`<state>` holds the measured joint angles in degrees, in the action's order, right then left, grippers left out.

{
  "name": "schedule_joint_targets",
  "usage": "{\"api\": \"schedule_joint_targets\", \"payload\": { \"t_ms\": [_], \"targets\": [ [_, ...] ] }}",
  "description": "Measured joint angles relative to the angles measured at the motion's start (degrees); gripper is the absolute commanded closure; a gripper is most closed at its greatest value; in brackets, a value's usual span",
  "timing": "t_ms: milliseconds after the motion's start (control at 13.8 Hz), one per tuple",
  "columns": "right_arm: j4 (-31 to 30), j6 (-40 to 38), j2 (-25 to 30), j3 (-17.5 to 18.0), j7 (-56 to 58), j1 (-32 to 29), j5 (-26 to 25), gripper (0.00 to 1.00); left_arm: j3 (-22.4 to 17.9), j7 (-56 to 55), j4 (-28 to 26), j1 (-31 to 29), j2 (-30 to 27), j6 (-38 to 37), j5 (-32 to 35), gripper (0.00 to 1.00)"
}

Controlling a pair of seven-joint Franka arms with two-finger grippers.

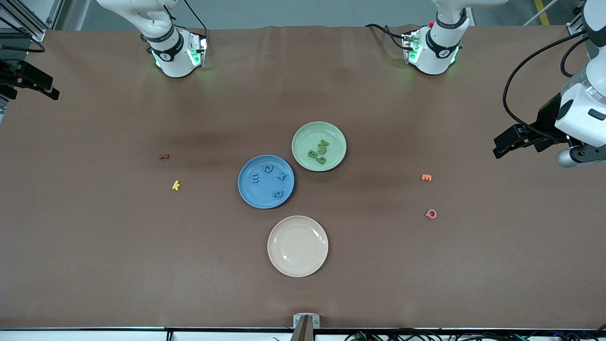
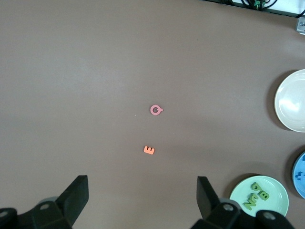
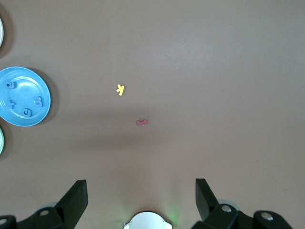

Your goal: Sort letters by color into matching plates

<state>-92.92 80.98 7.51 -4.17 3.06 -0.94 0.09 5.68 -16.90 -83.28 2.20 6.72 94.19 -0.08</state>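
Observation:
Several blue letters (image 1: 268, 180) lie in the blue plate (image 1: 246, 196) at the table's middle. A cluster of green letters (image 1: 318, 149) lies in the pale green plate (image 1: 307, 135), which is just clear of the blue one and sits farther from the front camera. My left gripper (image 1: 499, 149) hangs open and empty high over the left arm's end of the table; in its wrist view (image 2: 143, 183) only bare mat shows between the fingers. My right gripper (image 1: 47, 87) hangs open and empty over the right arm's end, above its own base in the right wrist view (image 3: 141, 186).
A cream plate (image 1: 298, 246) holding nothing sits nearer the front camera than the blue plate. A yellow letter (image 1: 176, 185) and a red letter (image 1: 163, 156) lie toward the right arm's end. An orange E (image 1: 426, 177) and a pink Q (image 1: 431, 213) lie toward the left arm's end.

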Motion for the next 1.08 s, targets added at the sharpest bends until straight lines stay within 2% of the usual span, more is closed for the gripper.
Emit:
{"api": "schedule_joint_targets", "payload": {
  "t_ms": [1084],
  "targets": [
    [0.17,-1.3,0.43,-0.24,0.03,0.0,1.62,0.0,-0.21,0.0,0.19,-0.73,0.0,0.0,0.0,0.0]
  ]
}}
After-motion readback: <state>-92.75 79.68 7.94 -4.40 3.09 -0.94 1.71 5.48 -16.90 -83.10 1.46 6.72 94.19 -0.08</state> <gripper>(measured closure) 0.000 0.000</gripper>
